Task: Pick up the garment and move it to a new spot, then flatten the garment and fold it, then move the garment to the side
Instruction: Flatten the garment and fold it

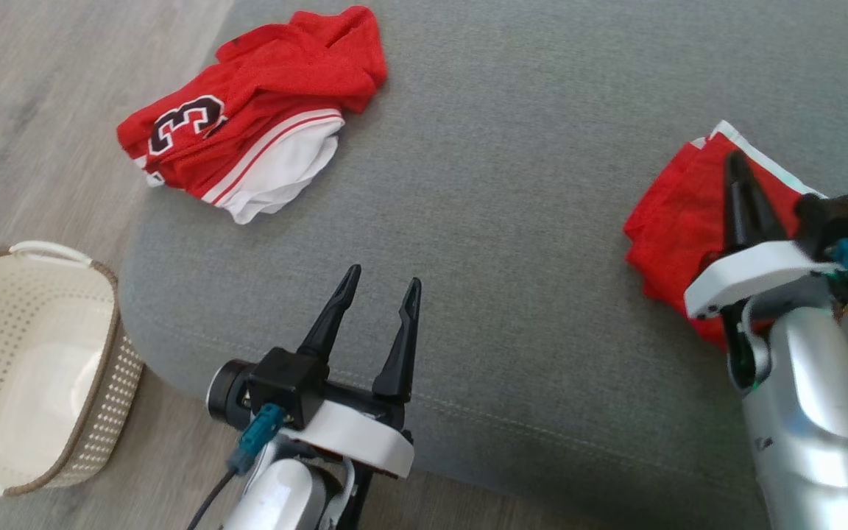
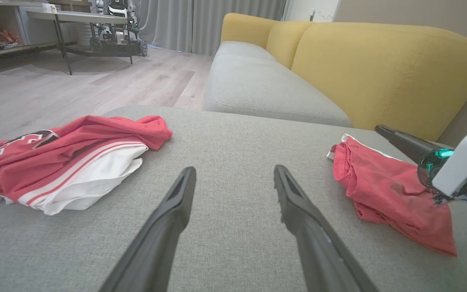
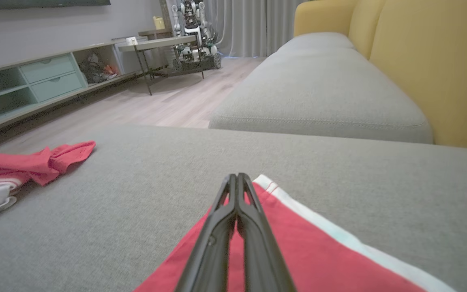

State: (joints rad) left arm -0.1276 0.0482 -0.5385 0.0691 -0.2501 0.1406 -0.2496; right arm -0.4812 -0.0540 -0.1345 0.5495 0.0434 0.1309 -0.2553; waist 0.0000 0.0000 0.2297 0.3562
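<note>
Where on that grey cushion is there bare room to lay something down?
The wide middle of the grey cushion, between the crumpled jersey and the folded red garment, lies bare. The right edge is crowded: the right gripper sits over that garment.

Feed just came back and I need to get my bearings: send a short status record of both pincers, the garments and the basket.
surface: grey cushion
left pincer: open, over bare cushion, holding nothing
right pincer: shut, fingers lying over the folded red garment; cannot tell whether it pinches cloth
numbered jersey: crumpled, far-left part of cushion, apart from both pincers
basket: on the floor by the cushion's left edge
</note>
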